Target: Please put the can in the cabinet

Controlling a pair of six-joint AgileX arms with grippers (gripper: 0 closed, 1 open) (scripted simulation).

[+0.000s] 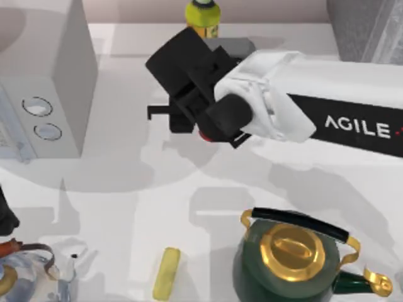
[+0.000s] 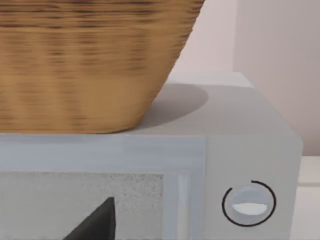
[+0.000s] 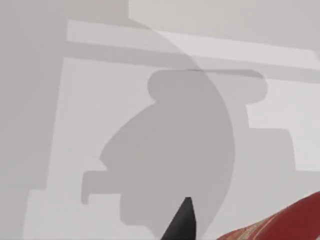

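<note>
The can [image 1: 204, 135] shows as a small red sliver near the table's middle, mostly hidden under my right arm. Its red side [image 3: 285, 222] also fills a corner of the right wrist view, very close to the camera. My right gripper [image 1: 189, 110] hangs over the can, reaching in from the right. I cannot see whether it holds the can. The cabinet [image 1: 365, 25], a grey speckled box, stands at the back right corner. My left gripper [image 1: 6, 217] is parked at the table's left edge, facing the dial box.
A light grey box with two round dials [image 1: 56, 82] stands at the left with a wicker basket [image 2: 90, 60] on top. A yellow-green bottle [image 1: 203, 17] stands at the back. A green and gold kettle [image 1: 296, 261], a yellow bar [image 1: 167, 274] and a glass vessel [image 1: 31, 277] line the front.
</note>
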